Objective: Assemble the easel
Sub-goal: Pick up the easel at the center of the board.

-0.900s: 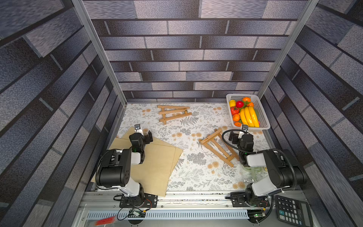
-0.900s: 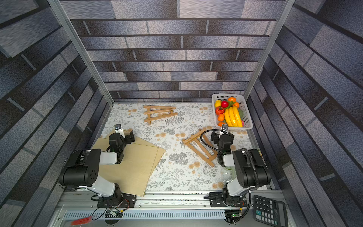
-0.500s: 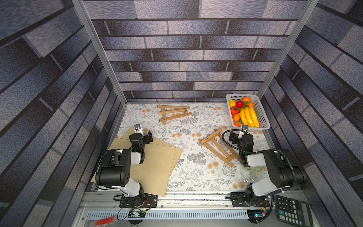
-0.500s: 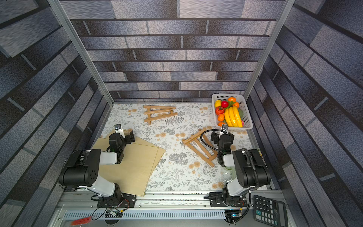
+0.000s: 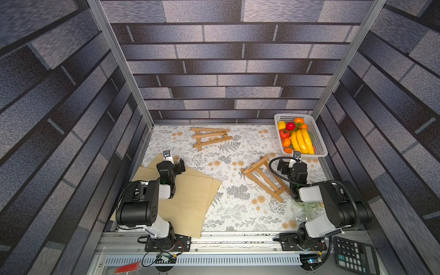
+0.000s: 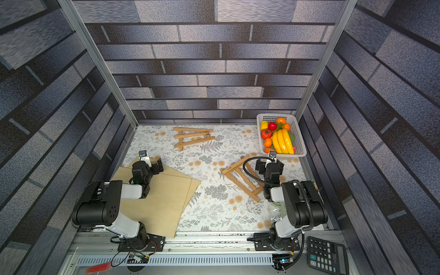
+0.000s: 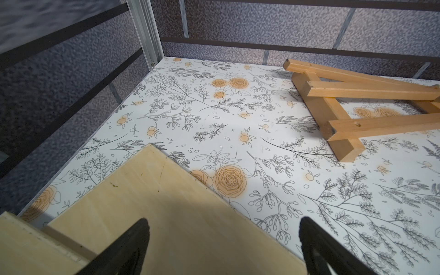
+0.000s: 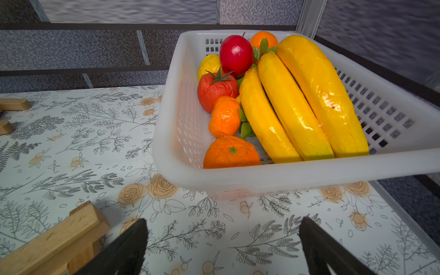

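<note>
Two wooden easel parts lie flat on the floral table. One frame point(image 5: 210, 138) point(image 6: 194, 138) lies near the back wall and shows in the left wrist view point(image 7: 345, 95). A ladder-like frame point(image 5: 264, 181) point(image 6: 242, 179) lies right of centre; its corner point(image 8: 59, 238) shows in the right wrist view. My left gripper point(image 5: 175, 164) point(image 7: 223, 223) hovers open over the corner of pale plywood boards point(image 5: 188, 200) point(image 7: 166, 214), holding nothing. My right gripper point(image 5: 291, 163) point(image 8: 223, 221) is open and empty over bare table, between the ladder-like frame and the basket.
A white basket point(image 5: 317, 137) point(image 8: 285, 176) of plastic fruit stands at the back right, close ahead of the right gripper. A calculator point(image 5: 354, 256) lies at the front right off the table. Something clear point(image 5: 307, 207) sits by the right arm. Brick-patterned walls close three sides.
</note>
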{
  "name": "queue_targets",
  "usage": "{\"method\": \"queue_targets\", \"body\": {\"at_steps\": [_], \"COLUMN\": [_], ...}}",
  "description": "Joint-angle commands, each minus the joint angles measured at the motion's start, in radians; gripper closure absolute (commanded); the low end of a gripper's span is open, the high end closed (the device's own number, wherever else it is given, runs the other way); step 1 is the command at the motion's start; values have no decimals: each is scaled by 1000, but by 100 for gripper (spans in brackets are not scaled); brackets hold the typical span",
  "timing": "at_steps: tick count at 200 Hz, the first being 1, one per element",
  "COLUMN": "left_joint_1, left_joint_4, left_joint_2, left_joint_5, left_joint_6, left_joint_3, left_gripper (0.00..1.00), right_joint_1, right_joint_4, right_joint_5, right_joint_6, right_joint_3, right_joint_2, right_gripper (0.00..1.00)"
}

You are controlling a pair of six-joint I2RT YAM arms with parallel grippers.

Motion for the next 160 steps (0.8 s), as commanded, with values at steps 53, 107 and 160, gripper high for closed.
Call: {"method": "queue_targets", "body": {"at_steps": [53,107,160], "left_joint_1": [-1,-1,5], "left_joint_4": [5,5,0], "left_joint_2": [9,9,7], "left_joint_5": [-6,-6,7], "left_joint_6": [-12,-14,-17], "left_joint_3": [22,20,23], "left_gripper": [0,0,0], "right_joint_1": [-5,-6,-5], "right_joint_4": [-19,-22,-21], "right_joint_5": [8,8,7], "right_joint_6": [2,3,0], "right_joint_3": [14,15,14], "right_joint_2": [6,5,4], "right_gripper": [0,0,0]}}
